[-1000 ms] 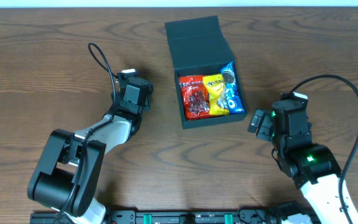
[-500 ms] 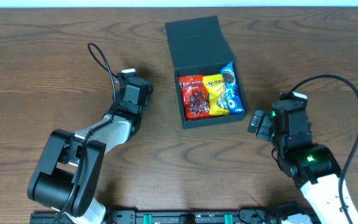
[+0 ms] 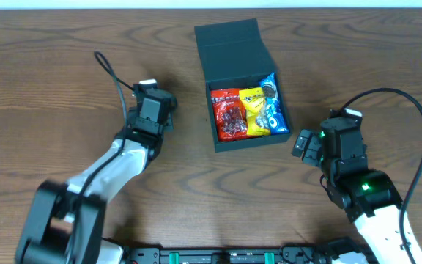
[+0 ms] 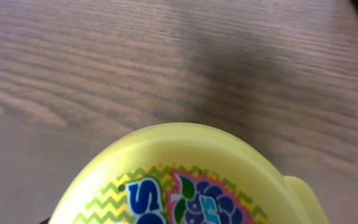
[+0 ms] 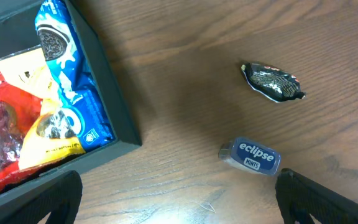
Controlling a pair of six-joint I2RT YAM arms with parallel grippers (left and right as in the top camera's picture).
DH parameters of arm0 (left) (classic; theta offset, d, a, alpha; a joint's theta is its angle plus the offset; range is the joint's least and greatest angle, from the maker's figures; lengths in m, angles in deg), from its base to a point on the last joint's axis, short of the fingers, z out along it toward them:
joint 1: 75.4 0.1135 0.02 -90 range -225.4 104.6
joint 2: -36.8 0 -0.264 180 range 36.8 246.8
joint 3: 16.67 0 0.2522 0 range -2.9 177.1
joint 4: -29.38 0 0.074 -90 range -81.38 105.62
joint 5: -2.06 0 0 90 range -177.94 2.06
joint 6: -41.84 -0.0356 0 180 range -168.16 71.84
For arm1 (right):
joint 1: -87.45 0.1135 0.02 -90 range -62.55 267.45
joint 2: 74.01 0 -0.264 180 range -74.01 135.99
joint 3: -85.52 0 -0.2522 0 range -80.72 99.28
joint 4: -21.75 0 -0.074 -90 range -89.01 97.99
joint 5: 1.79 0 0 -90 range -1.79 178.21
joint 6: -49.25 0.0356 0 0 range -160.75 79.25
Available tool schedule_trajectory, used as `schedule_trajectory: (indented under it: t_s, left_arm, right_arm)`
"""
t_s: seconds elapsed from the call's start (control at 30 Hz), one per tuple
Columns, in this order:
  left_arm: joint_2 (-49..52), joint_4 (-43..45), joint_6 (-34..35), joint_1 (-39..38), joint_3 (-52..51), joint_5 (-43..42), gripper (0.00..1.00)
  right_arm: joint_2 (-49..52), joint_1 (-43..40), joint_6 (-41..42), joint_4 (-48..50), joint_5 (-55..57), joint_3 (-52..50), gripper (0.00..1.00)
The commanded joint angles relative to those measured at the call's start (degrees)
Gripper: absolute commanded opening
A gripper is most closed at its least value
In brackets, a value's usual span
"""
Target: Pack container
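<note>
The container, a dark teal-black box, stands open at the table's middle with its lid tipped back. Inside lie a red packet, a yellow packet and a blue Oreo packet. My left gripper is left of the box and shut on a yellow round candy case with a grape label, held above the wood. My right gripper is open and empty, right of the box wall. Its fingers are spread wide over bare wood.
An Eclipse mints tin lies on the table near my right gripper. A crumpled dark wrapper lies beyond it. Both are hidden under the right arm in the overhead view. Cables loop by each arm.
The left arm has stretched out and its gripper has shifted slightly up and left. The right arm and the box have not moved.
</note>
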State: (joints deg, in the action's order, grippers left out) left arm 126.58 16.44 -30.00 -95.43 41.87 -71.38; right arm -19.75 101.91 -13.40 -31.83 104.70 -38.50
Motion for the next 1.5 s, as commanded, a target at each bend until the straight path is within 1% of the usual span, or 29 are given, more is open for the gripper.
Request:
schedule_trajectory:
  t_s: [0.0, 0.07, 0.17, 0.27, 0.37, 0.43, 0.5, 0.63, 0.8, 1.07, 1.2, 1.4, 1.43, 1.47]
  left_arm:
    - [-5.4, -6.0, 0.3, 0.1, 5.9, -5.1, 0.06]
    - [-7.1, -13.9, 0.5, 0.0, 10.4, -10.8, 0.06]
    - [-7.2, -31.2, 2.9, -0.4, 22.2, -20.0, 0.06]
    - [-5.5, -44.3, 3.1, -1.7, 33.1, -26.6, 0.06]
    - [-2.0, -54.3, 3.3, -3.8, 43.3, -29.7, 0.06]
    - [0.9, -58.6, 3.2, -5.1, 48.6, -32.2, 0.06]
    - [5.8, -63.6, 2.8, -6.9, 55.1, -35.1, 0.06]
    - [15.8, -71.5, 1.3, -9.7, 64.4, -38.0, 0.06]
    - [27.6, -76.0, -0.4, -11.6, 71.3, -42.6, 0.06]
    - [36.5, -75.6, -0.3, -12.2, 71.7, -43.5, 0.06]
    - [39.1, -75.6, -0.3, -12.4, 71.7, -43.6, 0.06]
    - [40.2, -76.0, -0.3, -12.9, 71.7, -43.5, 0.06]
    - [40.2, -76.0, -0.3, -13.0, 71.7, -43.4, 0.07]
    - [40.2, -76.0, -0.3, -13.0, 71.7, -43.4, 0.12]
  right_arm:
    - [-0.4, -0.5, -0.9, -0.1, 0.4, 0.0, 0.99]
    - [-0.4, -0.5, -0.9, -0.3, 0.4, 0.0, 0.99]
    - [-0.4, -0.5, -0.9, -0.9, 0.4, 0.0, 0.99]
    - [-0.4, -0.5, -0.9, -1.8, 0.4, 0.0, 0.99]
    - [-0.4, -0.5, -0.9, -2.4, -0.4, 0.0, 0.99]
    - [-0.4, -0.5, -0.9, -2.7, -1.2, 0.0, 0.99]
    - [-0.4, -0.5, -0.9, -2.9, -1.6, 0.0, 0.99]
    - [-0.4, -0.5, -0.9, -2.9, -1.6, 0.0, 0.99]
    - [-0.4, -0.5, -0.9, -3.3, -1.6, 0.0, 0.99]
    - [-0.4, -0.5, -0.9, -3.9, -1.6, 0.0, 0.99]
    - [-0.4, -0.5, -0.9, -4.8, -1.5, 0.0, 0.99]
    - [-0.4, -0.5, -0.9, -5.0, -1.5, 0.0, 0.99]
    - [-0.4, -0.5, -0.9, -5.0, -1.5, 0.0, 0.99]
    - [-0.4, -0.5, -0.9, -5.0, -1.5, 0.0, 0.99]
